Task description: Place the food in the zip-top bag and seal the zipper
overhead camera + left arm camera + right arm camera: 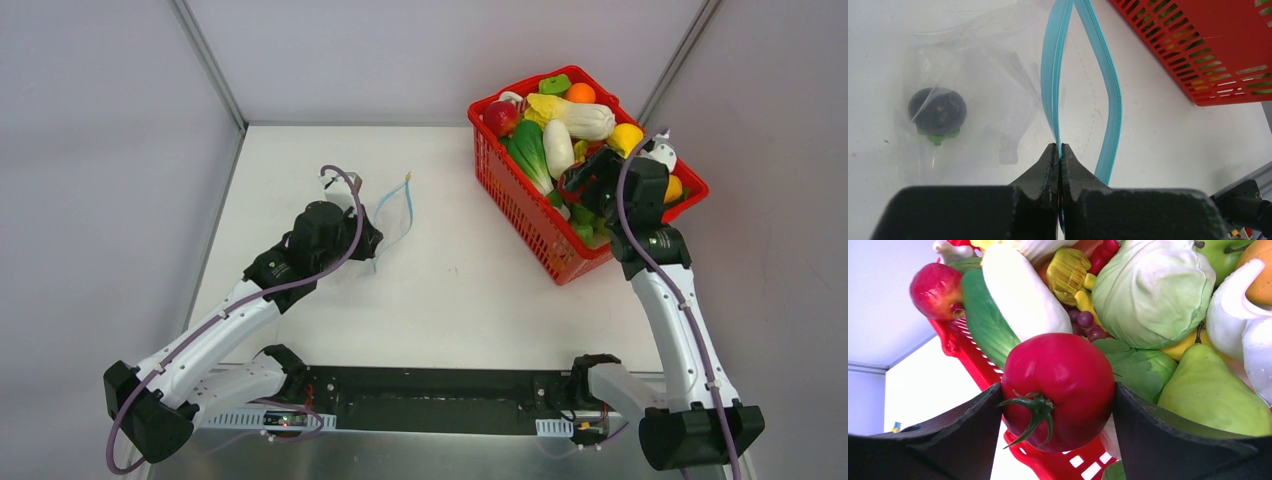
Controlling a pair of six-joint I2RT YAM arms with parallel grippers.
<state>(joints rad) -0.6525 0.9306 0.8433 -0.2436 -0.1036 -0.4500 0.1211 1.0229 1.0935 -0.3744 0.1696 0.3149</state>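
Note:
The clear zip-top bag (988,75) lies on the white table with its mouth open; a dark purple ball (937,111) is inside it. My left gripper (1060,150) is shut on one lip of the teal-blue zipper (1050,75); the other lip (1113,100) bows away to the right. In the top view the zipper (408,205) shows just right of the left gripper (368,235). My right gripper (1058,400) is shut on a red tomato (1058,390) over the basket. A green cabbage (1153,290) and a white radish (1023,295) lie behind it.
The red mesh basket (520,215) stands at the back right, heaped with toy food, including a lemon (626,137), a pear (1208,390) and a red apple (935,290). Its near wall (1208,40) is close to the bag's mouth. Grey walls enclose the table.

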